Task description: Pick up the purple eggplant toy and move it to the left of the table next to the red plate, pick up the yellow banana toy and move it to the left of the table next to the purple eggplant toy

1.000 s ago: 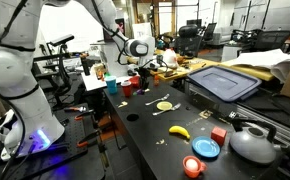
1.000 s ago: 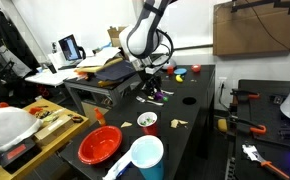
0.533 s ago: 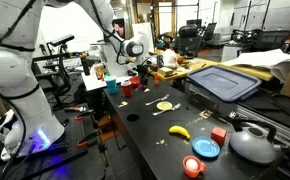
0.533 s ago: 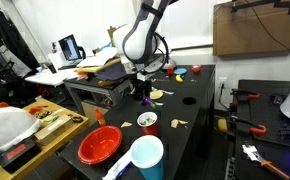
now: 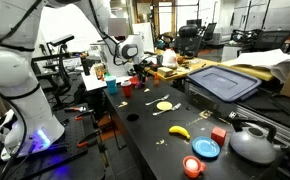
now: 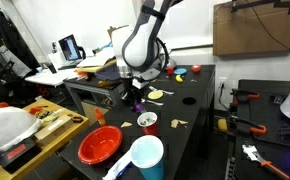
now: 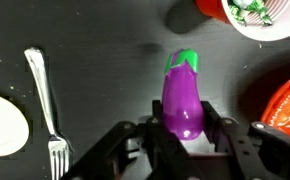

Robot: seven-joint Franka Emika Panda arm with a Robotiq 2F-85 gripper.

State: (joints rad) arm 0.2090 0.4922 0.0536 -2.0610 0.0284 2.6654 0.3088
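The purple eggplant toy, with a green cap, is clamped between the two black fingers of my gripper and held above the black table. In an exterior view the gripper hangs over the table a short way beyond the red plate. The plate's rim also shows at the right edge of the wrist view. The yellow banana toy lies far down the table, near the blue plate.
A fork and a white disc lie under the wrist view's left. A red cup with a white inside and a blue cup stand by the red plate. A pale disc, red cube and kettle share the table.
My gripper has carried the eggplant along the table toward the end with the red plate, and stays shut on it. The banana has not moved.
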